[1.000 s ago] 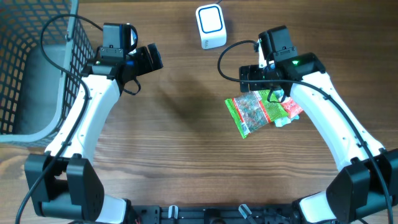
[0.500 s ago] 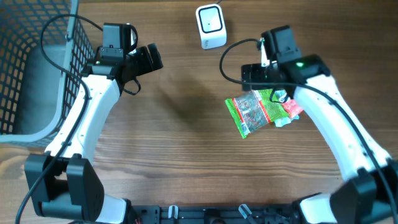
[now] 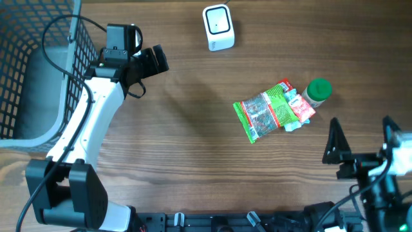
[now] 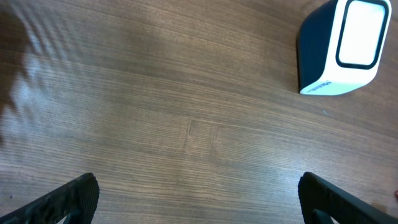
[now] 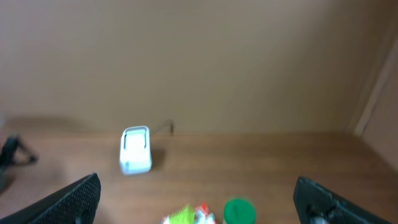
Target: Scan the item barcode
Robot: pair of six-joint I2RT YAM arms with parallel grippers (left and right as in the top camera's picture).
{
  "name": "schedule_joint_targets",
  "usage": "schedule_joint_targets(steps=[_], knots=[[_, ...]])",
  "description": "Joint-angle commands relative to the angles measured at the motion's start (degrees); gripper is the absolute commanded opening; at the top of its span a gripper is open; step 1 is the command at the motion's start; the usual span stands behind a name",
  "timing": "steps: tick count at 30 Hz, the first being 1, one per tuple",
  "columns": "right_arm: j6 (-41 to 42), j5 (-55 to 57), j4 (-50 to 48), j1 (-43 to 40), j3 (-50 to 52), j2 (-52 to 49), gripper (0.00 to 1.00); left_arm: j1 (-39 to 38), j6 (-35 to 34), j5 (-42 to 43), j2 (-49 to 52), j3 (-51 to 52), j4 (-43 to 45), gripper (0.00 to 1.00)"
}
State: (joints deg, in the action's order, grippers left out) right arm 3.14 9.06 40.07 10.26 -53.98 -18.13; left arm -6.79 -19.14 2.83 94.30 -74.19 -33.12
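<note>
Overhead, the snack packet (image 3: 270, 111) lies flat toward the desk's right edge, just beside a green-capped bottle (image 3: 317, 91); only this view shows it whole. The left wrist view shows the scanner (image 4: 341, 46) alone. Left gripper (image 4: 198, 190) and right gripper (image 5: 198, 199) stand wide, empty.

Wood-grain table (image 3: 180, 154), bearing: white barcode scanner (image 3: 218, 28) at the far middle; green snack packet (image 3: 261, 116) right of centre, small red-and-white packet (image 3: 300, 107) at its right end; green-lidded jar (image 3: 318, 91) just beside these; grey wire basket (image 3: 26, 84) at the left edge.
</note>
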Motion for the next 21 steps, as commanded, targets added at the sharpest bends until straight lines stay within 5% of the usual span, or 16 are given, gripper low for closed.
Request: schedule_joint_targets(steps=[1,5,8,15,17,21], knots=[[0.24,-4.55,-7.96,-4.94,12.31,9.27,1.00,0.31,0.92,-0.59,0.24,0.02,0.11,1.00],[1.01,-12.17,-41.81,-7.02,31.56,15.17,1.00,0.31,0.92,-0.59,0.24,0.02,0.13,1.00],[3.65,-11.50,-56.39,-7.02,40.15,17.03,1.00,0.31,0.92,-0.59,0.24,0.02,0.13,1.00],[8.04,-14.51,-54.31,-7.13,53.83,17.94,1.00,0.31,0.92,-0.59,0.24,0.02,0.11,1.00],[8.11,-15.45,-46.49,-7.13,53.70,17.94,1.00,0.31,0.92,-0.59,0.24,0.02,0.11,1.00],[1.66,-16.44,-40.48,-7.13,53.68,17.94,1.00,0.31,0.92,-0.59,0.24,0.02,0.11,1.00]])
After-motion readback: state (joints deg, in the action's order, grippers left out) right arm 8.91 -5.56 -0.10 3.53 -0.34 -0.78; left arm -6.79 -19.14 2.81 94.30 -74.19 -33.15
